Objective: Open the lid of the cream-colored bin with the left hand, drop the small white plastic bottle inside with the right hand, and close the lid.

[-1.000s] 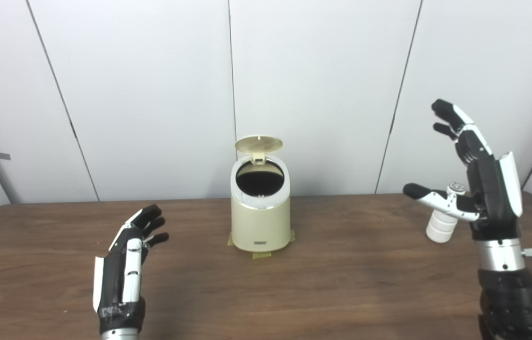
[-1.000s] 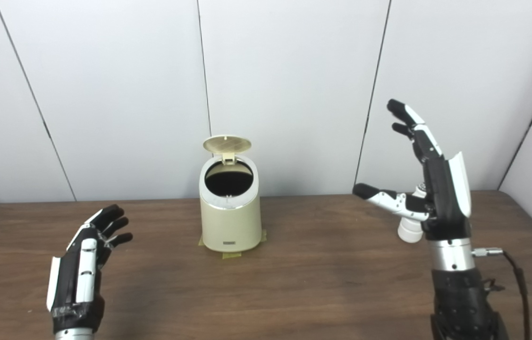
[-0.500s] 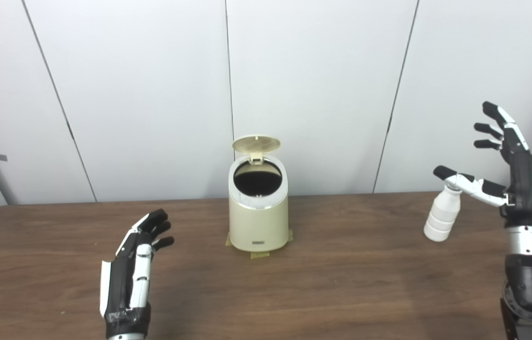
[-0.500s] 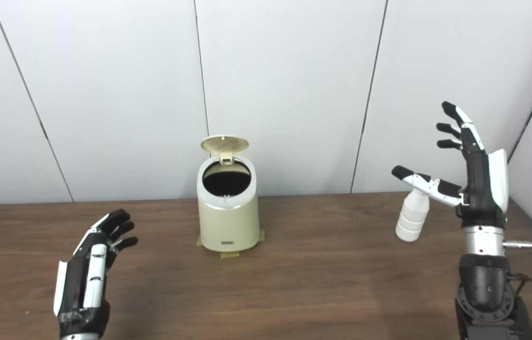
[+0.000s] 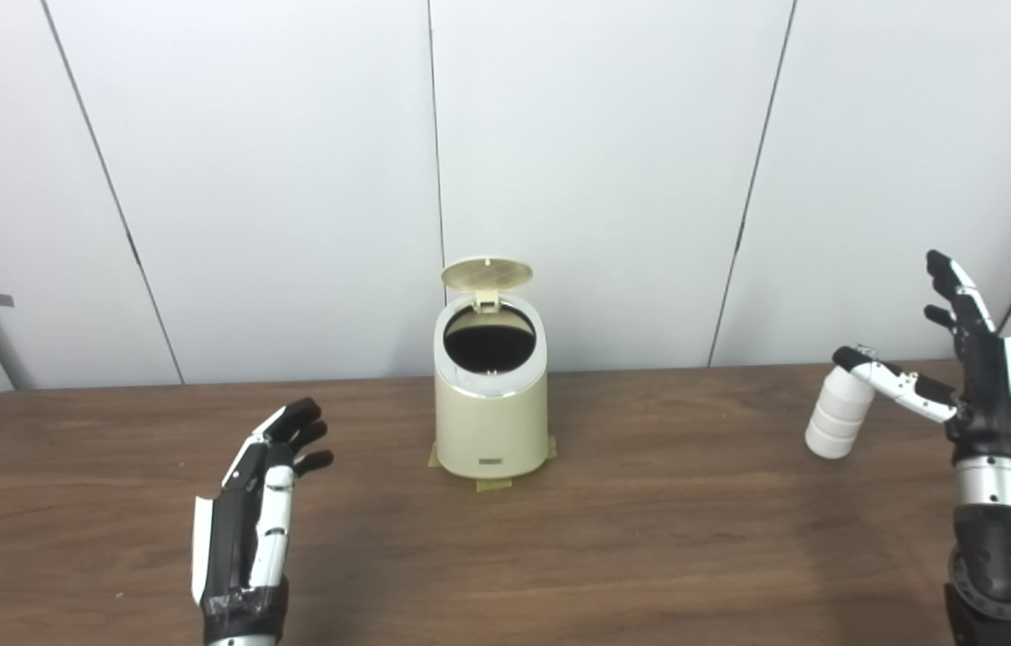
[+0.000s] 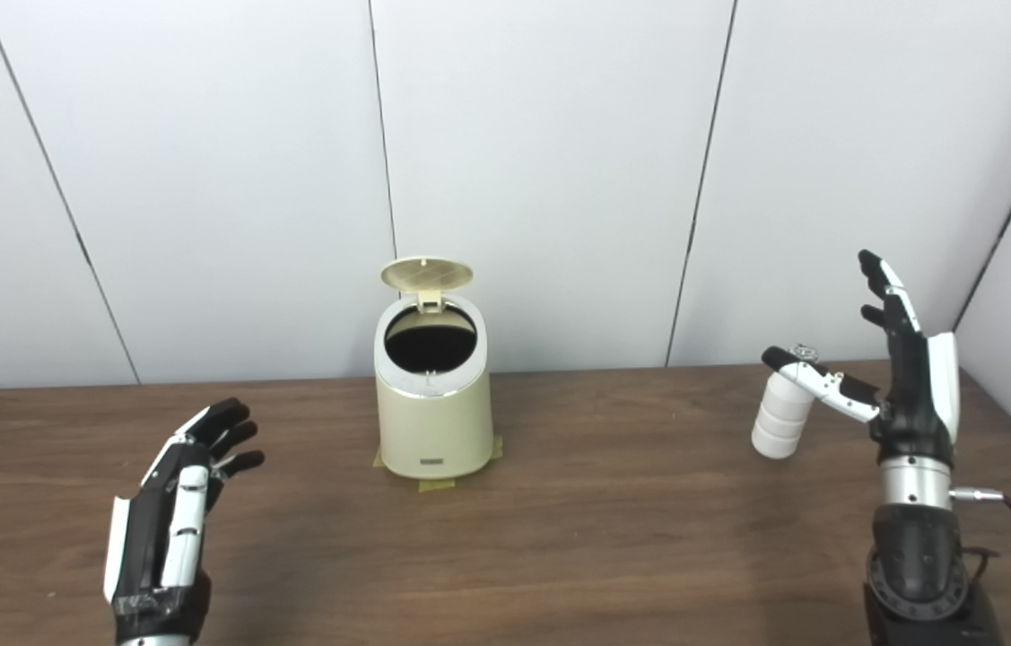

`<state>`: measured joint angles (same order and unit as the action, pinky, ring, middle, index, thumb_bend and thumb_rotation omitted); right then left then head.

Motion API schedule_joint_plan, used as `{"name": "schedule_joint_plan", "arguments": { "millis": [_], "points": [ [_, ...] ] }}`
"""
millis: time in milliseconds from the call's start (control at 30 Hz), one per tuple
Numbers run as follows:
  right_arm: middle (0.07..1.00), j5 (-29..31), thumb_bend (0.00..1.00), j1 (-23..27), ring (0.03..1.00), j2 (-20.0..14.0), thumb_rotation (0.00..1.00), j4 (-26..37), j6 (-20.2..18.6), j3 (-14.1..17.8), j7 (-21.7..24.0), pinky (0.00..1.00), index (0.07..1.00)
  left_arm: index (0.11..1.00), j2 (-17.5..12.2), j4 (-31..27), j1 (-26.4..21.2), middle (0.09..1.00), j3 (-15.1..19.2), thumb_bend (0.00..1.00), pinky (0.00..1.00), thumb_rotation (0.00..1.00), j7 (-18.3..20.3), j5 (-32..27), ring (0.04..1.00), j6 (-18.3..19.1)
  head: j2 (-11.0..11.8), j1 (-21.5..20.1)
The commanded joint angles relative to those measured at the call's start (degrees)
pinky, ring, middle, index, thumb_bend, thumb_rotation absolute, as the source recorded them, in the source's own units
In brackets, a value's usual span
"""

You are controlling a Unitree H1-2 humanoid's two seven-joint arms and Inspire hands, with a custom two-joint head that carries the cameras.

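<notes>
The cream-colored bin (image 5: 492,422) stands at the middle back of the table with its round lid (image 5: 487,273) tipped up and the dark inside showing. The small white plastic bottle (image 5: 835,415) stands on the table at the right, leaning slightly. My right hand (image 5: 971,381) is open, fingers raised, just right of the bottle, with the thumb over the bottle's top. My left hand (image 5: 258,502) is open and empty above the table at the front left, well apart from the bin.
The brown wooden table (image 5: 649,538) spans the view. Tape patches (image 5: 494,484) lie under the bin's base. White wall panels stand close behind. The table's right edge runs near my right arm.
My right hand has swung right and come down, from in front of the bottle to beside it with the thumb above its top. My left hand has barely moved. The camera shifted slightly.
</notes>
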<state>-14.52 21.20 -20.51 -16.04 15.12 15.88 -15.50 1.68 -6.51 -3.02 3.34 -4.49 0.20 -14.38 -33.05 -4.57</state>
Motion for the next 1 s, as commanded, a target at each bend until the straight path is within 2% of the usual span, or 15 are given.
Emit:
{"name": "schedule_joint_plan", "arguments": {
  "millis": [0, 200, 300, 367, 433, 467, 533, 633, 733, 867, 967],
  "points": [
    [0.901, 0.7, 0.87, 1.7, 0.904, -1.7, 0.33, 1.2, 2.1, 0.1, -0.5, 0.83, 0.895, 0.799, 0.2, -0.7, -1.6, 0.812, -0.3, 0.32, 0.71, 0.76, -0.2, 0.8, 0.796, -2.3, 0.0, -0.1],
    [0.918, 3.5, 0.85, 1.1, 0.903, -0.7, 0.31, -0.1, 1.1, -0.3, 0.5, 0.81, 0.901, 0.794, 0.4, -1.2, -1.6, 0.806, -0.3, 0.29, 0.71, 0.75, -0.3, 0.7, 0.792, -2.1, 0.0, -0.2],
    [0.921, 4.0, 0.87, 0.9, 0.887, -0.5, 0.35, -0.8, -1.4, -0.4, 0.8, 0.77, 0.91, 0.791, 0.4, -1.1, -1.6, 0.804, -0.4, 0.31, 0.71, 0.75, -0.2, 0.8, 0.79, -2.4, 0.1, -0.1],
    [0.938, 5.0, 0.88, 0.6, 0.924, -0.2, 0.34, -0.3, -3.4, -0.4, 1.6, 0.83, 0.912, 0.787, 0.4, -1.0, -1.7, 0.802, -0.4, 0.3, 0.71, 0.75, -0.1, 0.6, 0.788, -2.5, 0.0, -0.2],
    [0.932, 6.2, 0.88, 0.2, 0.918, 0.0, 0.33, 0.2, -4.2, -0.6, 2.6, 0.82, 0.907, 0.789, 0.2, -0.9, -1.6, 0.803, -0.5, 0.3, 0.71, 0.75, 0.1, 0.6, 0.79, -2.5, 0.0, -0.2],
    [0.927, 6.9, 0.88, 0.0, 0.894, 0.0, 0.31, 0.2, -4.3, -0.7, 3.2, 0.77, 0.905, 0.787, 0.2, -1.0, -1.6, 0.801, -0.6, 0.3, 0.71, 0.74, 0.2, 0.5, 0.788, -2.3, 0.0, -0.2],
    [0.924, 7.9, 0.87, -0.2, 0.882, -0.2, 0.29, -0.1, -4.5, -0.9, 4.2, 0.75, 0.909, 0.786, 0.3, -1.0, -1.5, 0.801, -0.6, 0.3, 0.71, 0.73, 0.2, 0.4, 0.789, -2.1, 0.0, -0.1],
    [0.944, 9.1, 0.88, 0.1, 0.903, -1.1, 0.32, -3.0, -2.8, -1.4, 5.9, 0.79, 0.953, 0.786, 0.2, -0.8, -1.6, 0.799, -0.7, 0.3, 0.71, 0.72, 0.2, 0.4, 0.787, -2.4, 0.0, -0.1],
    [0.963, 10.5, 0.91, 0.6, 0.911, -1.5, 0.35, -5.0, -2.9, -1.5, 7.4, 0.8, 0.981, 0.787, 0.2, -0.9, -1.5, 0.799, -0.8, 0.3, 0.7, 0.72, 0.2, 0.3, 0.787, -2.2, 0.0, -0.1],
    [0.936, 8.8, 0.95, 1.2, 0.882, -2.3, 0.39, -8.3, -1.8, -2.2, 6.4, 0.77, 0.951, 0.784, 0.1, -0.3, -1.6, 0.799, -0.8, 0.31, 0.7, 0.71, 0.2, 0.6, 0.785, -3.5, -0.1, -0.3],
    [0.895, 8.7, 0.96, 1.5, 0.831, -2.5, 0.39, -10.1, -0.9, -2.3, 5.9, 0.72, 0.925, 0.784, -0.1, -0.3, -1.6, 0.797, -0.9, 0.31, 0.7, 0.71, 0.3, 0.4, 0.786, -3.4, -0.1, -0.2]
  ]
}}
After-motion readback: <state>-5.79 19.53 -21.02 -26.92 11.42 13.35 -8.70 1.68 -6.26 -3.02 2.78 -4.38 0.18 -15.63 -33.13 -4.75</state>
